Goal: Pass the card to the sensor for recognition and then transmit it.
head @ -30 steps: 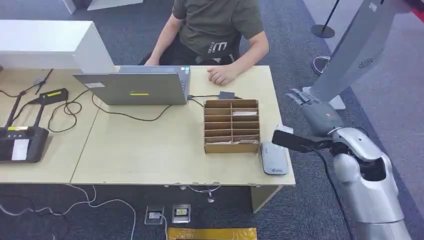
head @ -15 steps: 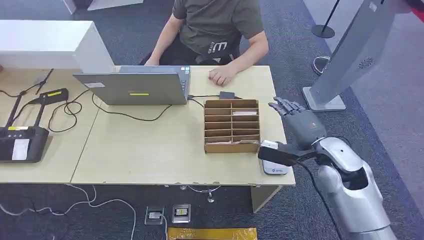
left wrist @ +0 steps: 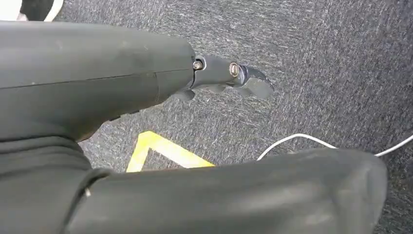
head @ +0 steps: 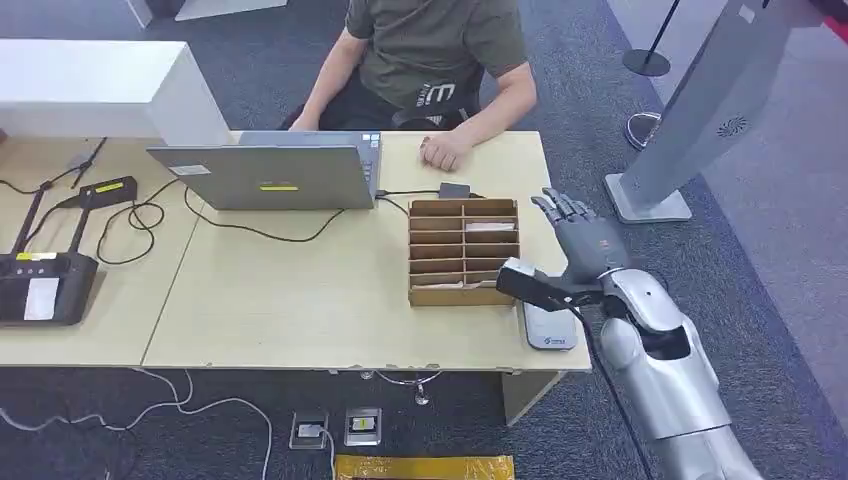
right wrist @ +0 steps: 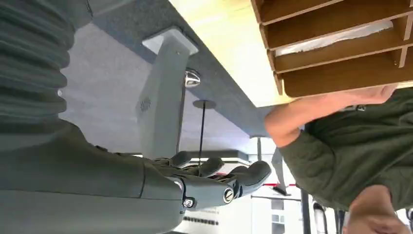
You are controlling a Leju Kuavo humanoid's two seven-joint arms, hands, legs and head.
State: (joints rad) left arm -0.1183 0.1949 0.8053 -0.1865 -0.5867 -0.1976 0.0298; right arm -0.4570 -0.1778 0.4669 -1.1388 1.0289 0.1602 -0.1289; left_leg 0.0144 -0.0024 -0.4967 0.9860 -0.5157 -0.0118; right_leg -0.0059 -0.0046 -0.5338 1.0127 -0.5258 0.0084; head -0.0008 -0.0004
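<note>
Fingers (head: pixel 560 207) of the right hand (head: pixel 585 240) were held straight and slightly apart, gripping nothing, at the right end of the worktop (head: pixel 300 300). Over the last second this hand had swung in from beside the grey kiosk stand (head: pixel 700 100) toward the cardboard card rack (head: pixel 464 252), and its dark wrist camera mount now overlapped the rack's near right corner in the head view. I judged this the approach to picking a card, with the scan and handover not yet started. A white card (head: pixel 489 226) lay in one of the rack's far slots; the grey card reader (head: pixel 549 325) sat just beside the rack, near the worktop's front right corner, partly under the camera mount. Open carpet lay to the right, while the seated person's hand (head: pixel 441 152) rested beyond the rack. At the other wrist, the left hand (left wrist: pixel 229 78) hung over carpet, fingers loosely bent, empty.
</note>
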